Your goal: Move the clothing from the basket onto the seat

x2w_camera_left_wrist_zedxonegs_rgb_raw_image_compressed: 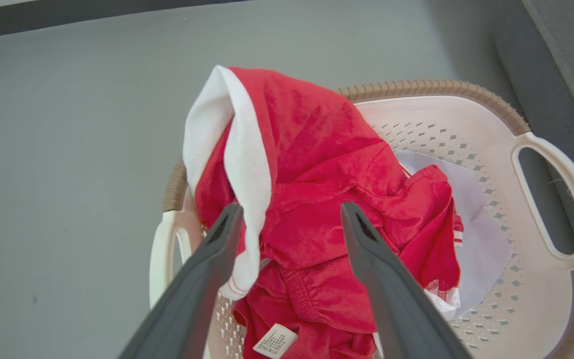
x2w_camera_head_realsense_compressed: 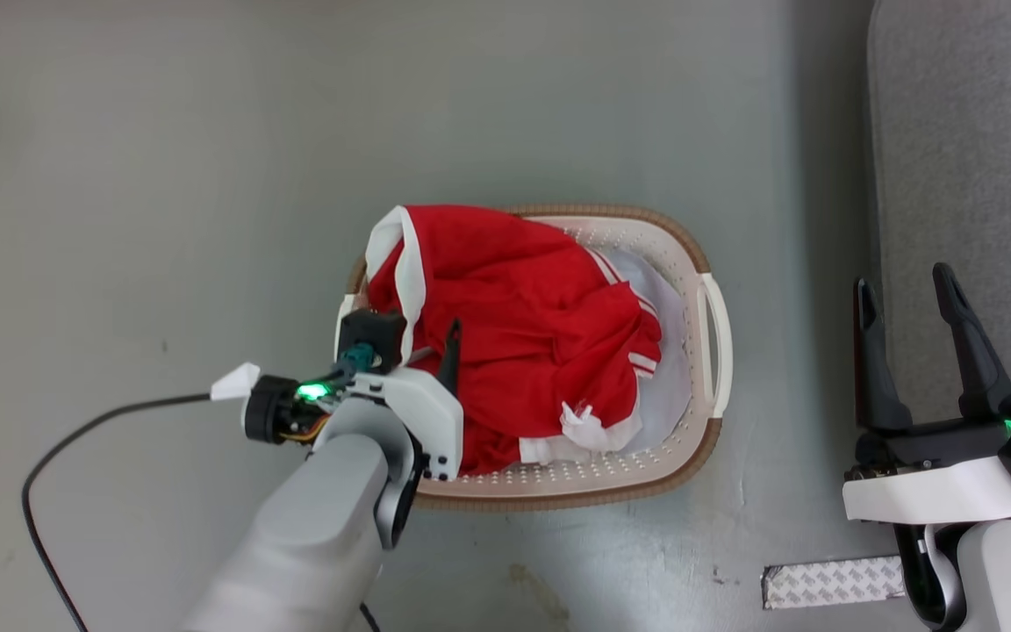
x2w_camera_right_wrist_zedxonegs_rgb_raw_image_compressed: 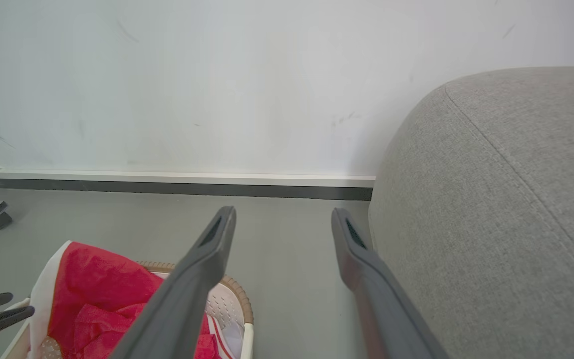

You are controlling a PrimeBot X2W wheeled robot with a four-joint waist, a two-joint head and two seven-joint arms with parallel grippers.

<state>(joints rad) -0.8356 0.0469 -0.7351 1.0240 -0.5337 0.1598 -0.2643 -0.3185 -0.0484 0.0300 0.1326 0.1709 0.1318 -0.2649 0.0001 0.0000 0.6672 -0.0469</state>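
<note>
Left fingers (x2w_camera_left_wrist_zedxonegs_rgb_raw_image_compressed: 207, 269) spread apart over clothing (x2w_camera_left_wrist_zedxonegs_rgb_raw_image_compressed: 317, 164) in basket (x2w_camera_left_wrist_zedxonegs_rgb_raw_image_compressed: 466, 94), perhaps touching; right fingers (x2w_camera_right_wrist_zedxonegs_rgb_raw_image_compressed: 202, 269) apart beside seat (x2w_camera_right_wrist_zedxonegs_rgb_raw_image_compressed: 491, 199).

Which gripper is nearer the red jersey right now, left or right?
Left. The left gripper hangs open over the clothing at the basket's left end. The right gripper stands open beside the seat, off the basket's other side.
</note>
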